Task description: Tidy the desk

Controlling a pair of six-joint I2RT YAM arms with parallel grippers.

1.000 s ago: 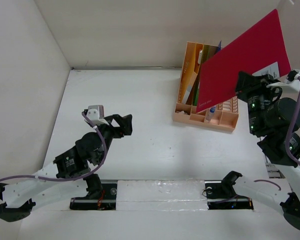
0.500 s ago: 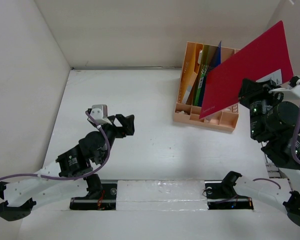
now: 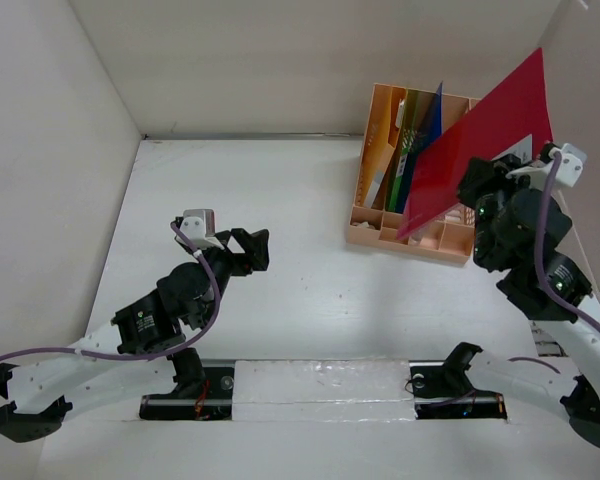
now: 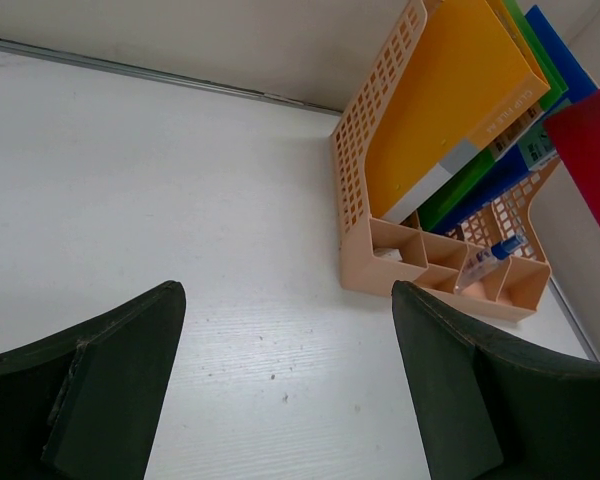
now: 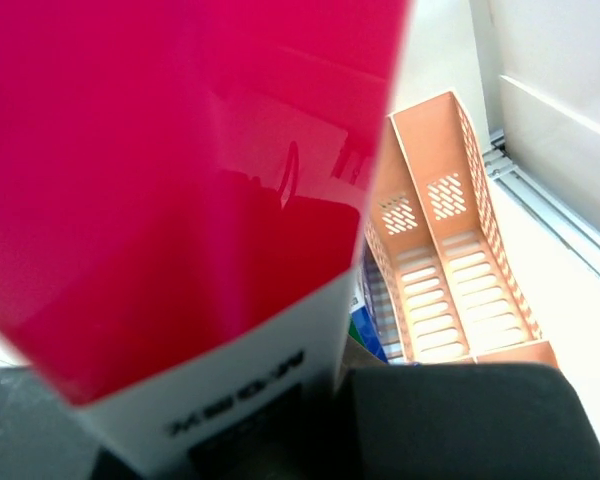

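Surface: desk point(image 3: 310, 200) is rigid, fixed white slab, nothing on it to grip; work is on loose items. Item in hand: red folder point(image 3: 485, 140), likely light, thin, glossy and slippery, prone to flex; best pinched at labelled edge. Right gripper point(image 3: 485, 188) at 3 o'clock, jaws narrow, clamped on that edge, folder tilted over file rack point(image 3: 380, 130) at 1 o'clock. Left gripper point(image 3: 255, 250) at 8 o'clock, jaws wide, empty, above bare desk, well apart from rack.

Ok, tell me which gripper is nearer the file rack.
Right. The right gripper, shut on the red folder, is just right of the file rack; the left gripper, open, is over the desk far left of it.
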